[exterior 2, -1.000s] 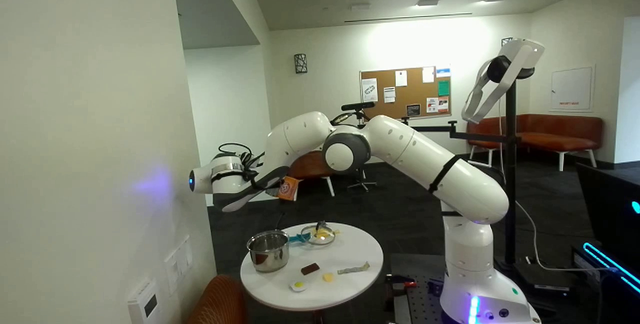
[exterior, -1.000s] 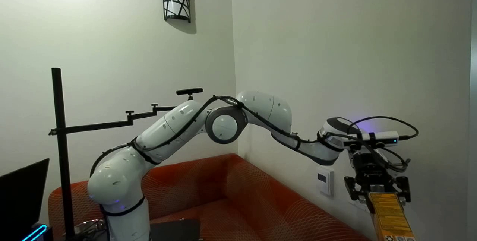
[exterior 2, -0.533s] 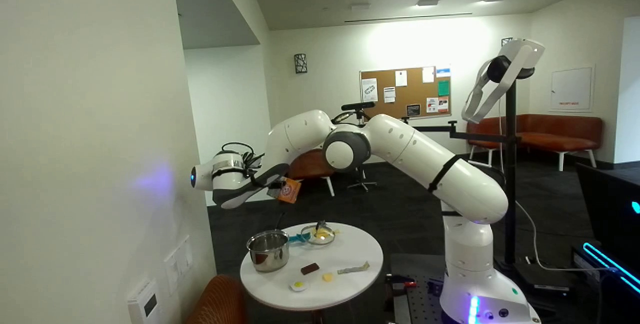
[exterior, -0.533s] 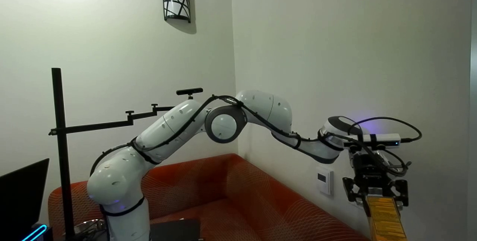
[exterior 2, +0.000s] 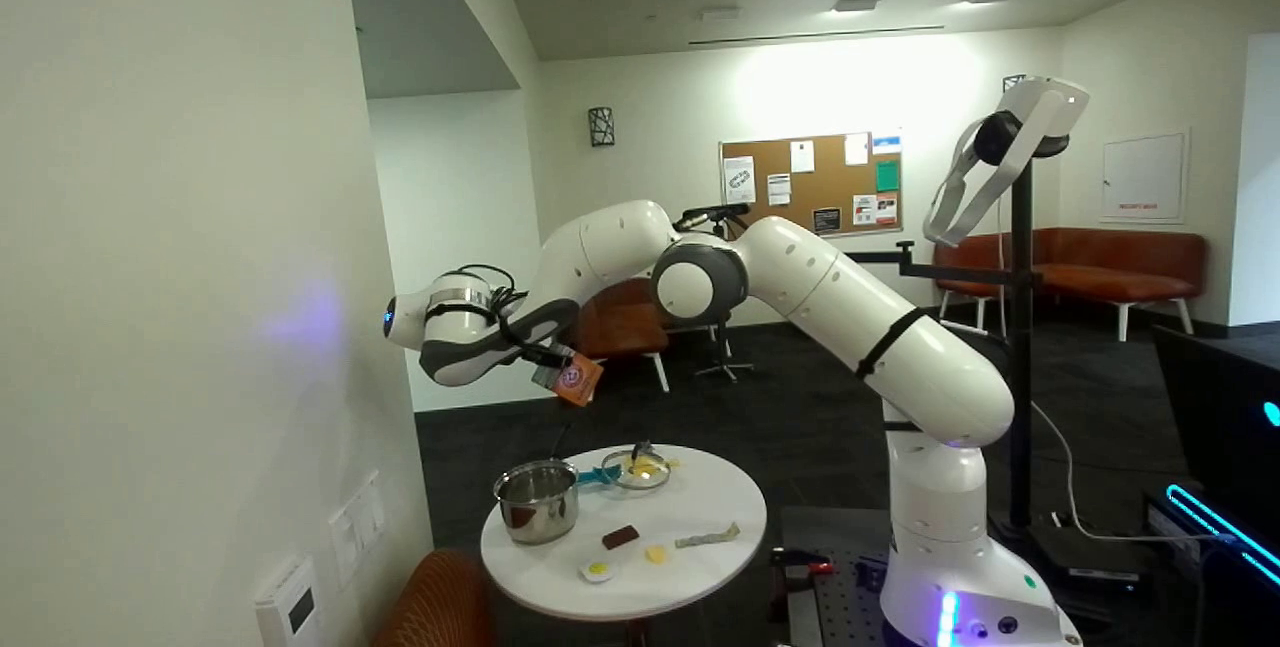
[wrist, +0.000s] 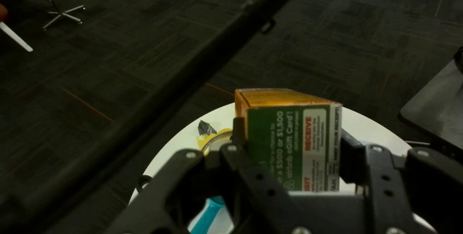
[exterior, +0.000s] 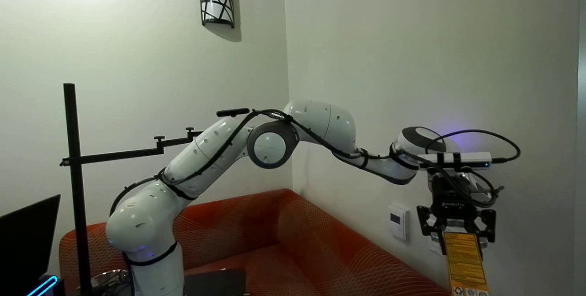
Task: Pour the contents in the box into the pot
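The box is yellow-orange with a green and white printed face. My gripper (exterior: 463, 241) is shut on the box (exterior: 466, 266), with a finger on each side. In an exterior view the box (exterior 2: 577, 380) hangs tilted in the air, well above the round table. In the wrist view the gripper (wrist: 292, 143) holds the box (wrist: 285, 127) by its sides, green face toward the camera. The shiny metal pot (exterior 2: 538, 505) stands upright on the table, below and a little left of the box there. The pot's contents and the box's opening are hidden.
The white round table (exterior 2: 700, 577) holds a glass lid (exterior 2: 637, 470), a teal handle (exterior 2: 600, 475), a brown bar (exterior 2: 620, 537), a small egg-like item (exterior 2: 597, 572), a yellow piece (exterior 2: 655, 554) and a crumpled wrapper (exterior 2: 707, 536). A wall (exterior 2: 250, 327) is close beside the wrist.
The arm and wrist have risen. The box has shifted slightly left in an exterior view and is more tilted in an exterior view. The grip is unchanged, and the pot and table items have not moved.
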Robot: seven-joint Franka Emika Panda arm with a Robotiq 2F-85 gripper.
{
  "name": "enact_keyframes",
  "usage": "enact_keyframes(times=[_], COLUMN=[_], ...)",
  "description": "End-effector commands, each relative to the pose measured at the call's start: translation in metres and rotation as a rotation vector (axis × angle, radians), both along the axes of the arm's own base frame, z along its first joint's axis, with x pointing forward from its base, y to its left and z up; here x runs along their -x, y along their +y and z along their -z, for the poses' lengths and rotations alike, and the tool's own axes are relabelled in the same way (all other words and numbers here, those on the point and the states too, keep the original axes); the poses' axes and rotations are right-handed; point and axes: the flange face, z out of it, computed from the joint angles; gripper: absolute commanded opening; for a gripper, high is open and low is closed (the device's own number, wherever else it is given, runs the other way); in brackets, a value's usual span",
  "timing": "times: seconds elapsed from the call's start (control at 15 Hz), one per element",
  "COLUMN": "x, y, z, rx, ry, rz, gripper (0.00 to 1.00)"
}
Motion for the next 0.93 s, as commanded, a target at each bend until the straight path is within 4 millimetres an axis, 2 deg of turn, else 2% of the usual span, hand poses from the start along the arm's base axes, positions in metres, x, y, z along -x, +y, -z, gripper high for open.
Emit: enact_keyframes(times=[0.0,0.4,0.47,0.53,0.6,0.67,0.8,0.87], x=[0.007,0.003,0.005,0.003,0.004,0.003,0.003,0.000], y=[0.001,-0.007,-0.005,-0.006,-0.002,-0.003,0.004,0.008], z=[-0.017,-0.011,-0.012,-0.006,-0.011,-0.004,-0.007,-0.004], rx=[0.056,0.242,0.204,0.270,0.218,0.302,0.280,0.337], ry=[-0.012,-0.023,-0.025,-0.029,-0.027,-0.025,-0.020,-0.025], rz=[-0.013,-0.072,-0.046,-0.088,-0.056,-0.107,-0.095,-0.137], gripper=[0.28,0.28,0.28,0.28,0.28,0.28,0.28,0.28])
